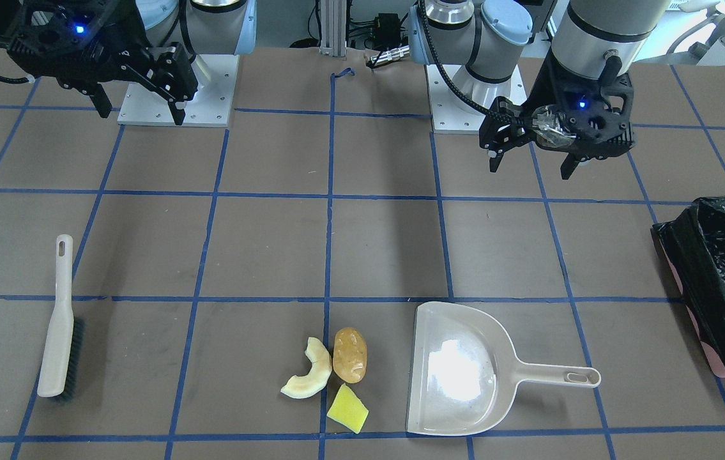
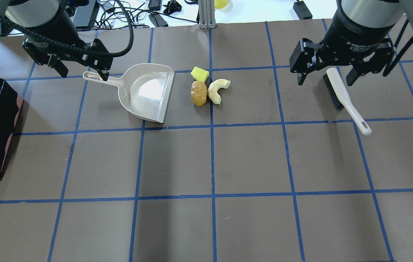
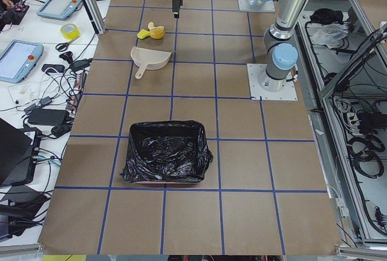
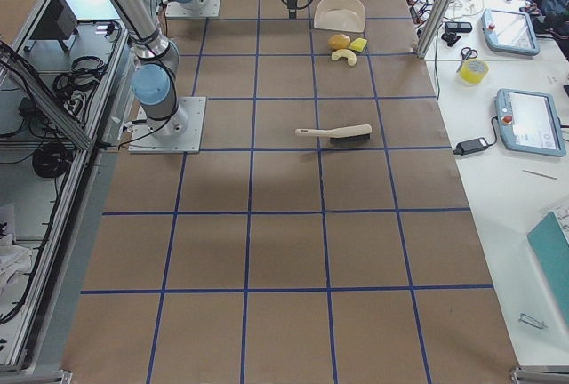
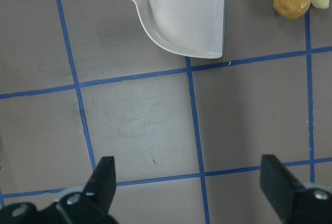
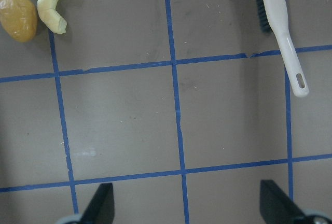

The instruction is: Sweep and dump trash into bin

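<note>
Brown, blue-taped table [image 2: 213, 163] spreads below. Left gripper [image 2: 82, 72] and right gripper [image 2: 325, 82] hang wide open, empty. Outboard of the left sits the bin [image 2: 0, 91]. Beyond the left lies the dustpan [image 2: 148, 91]; beyond the right, the brush [image 2: 341, 94]. Between them lie the crescent slice [image 2: 217, 91], potato-like lump [image 2: 198, 93] and sponge wedge [image 2: 199, 74].
</note>
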`<action>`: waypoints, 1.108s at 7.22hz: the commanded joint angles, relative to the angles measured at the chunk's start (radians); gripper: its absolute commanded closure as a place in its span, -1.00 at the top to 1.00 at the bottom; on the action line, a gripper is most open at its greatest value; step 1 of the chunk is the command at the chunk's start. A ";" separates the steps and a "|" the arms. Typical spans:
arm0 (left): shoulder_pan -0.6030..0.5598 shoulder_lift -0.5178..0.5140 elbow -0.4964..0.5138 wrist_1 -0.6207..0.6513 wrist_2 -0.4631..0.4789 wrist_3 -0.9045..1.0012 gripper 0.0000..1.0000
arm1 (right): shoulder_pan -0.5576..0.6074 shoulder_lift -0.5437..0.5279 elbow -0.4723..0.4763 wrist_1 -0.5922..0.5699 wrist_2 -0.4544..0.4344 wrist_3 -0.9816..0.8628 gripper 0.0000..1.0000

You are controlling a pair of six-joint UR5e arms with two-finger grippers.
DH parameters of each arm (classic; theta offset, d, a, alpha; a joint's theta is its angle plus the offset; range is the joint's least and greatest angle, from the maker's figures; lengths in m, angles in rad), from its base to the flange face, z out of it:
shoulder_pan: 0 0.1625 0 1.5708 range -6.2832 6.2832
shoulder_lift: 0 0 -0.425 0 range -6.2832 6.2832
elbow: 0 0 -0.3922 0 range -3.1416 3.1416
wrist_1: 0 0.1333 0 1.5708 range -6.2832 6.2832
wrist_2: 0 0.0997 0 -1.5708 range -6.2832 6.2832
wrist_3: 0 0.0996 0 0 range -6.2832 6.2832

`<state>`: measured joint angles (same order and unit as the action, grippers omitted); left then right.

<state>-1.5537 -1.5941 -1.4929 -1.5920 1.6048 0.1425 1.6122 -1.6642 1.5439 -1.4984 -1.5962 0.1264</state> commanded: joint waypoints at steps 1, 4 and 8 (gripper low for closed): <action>-0.002 0.002 -0.012 -0.006 0.001 -0.003 1.00 | -0.001 0.003 -0.001 0.000 -0.001 -0.005 1.00; -0.003 0.011 -0.036 0.003 0.003 -0.008 1.00 | -0.006 0.006 -0.001 -0.003 0.004 -0.005 1.00; -0.003 0.014 -0.044 0.004 0.003 -0.009 1.00 | -0.031 0.004 -0.002 -0.006 -0.016 -0.014 1.00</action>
<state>-1.5565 -1.5789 -1.5371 -1.5874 1.6076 0.1343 1.5880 -1.6591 1.5422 -1.5042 -1.6072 0.1146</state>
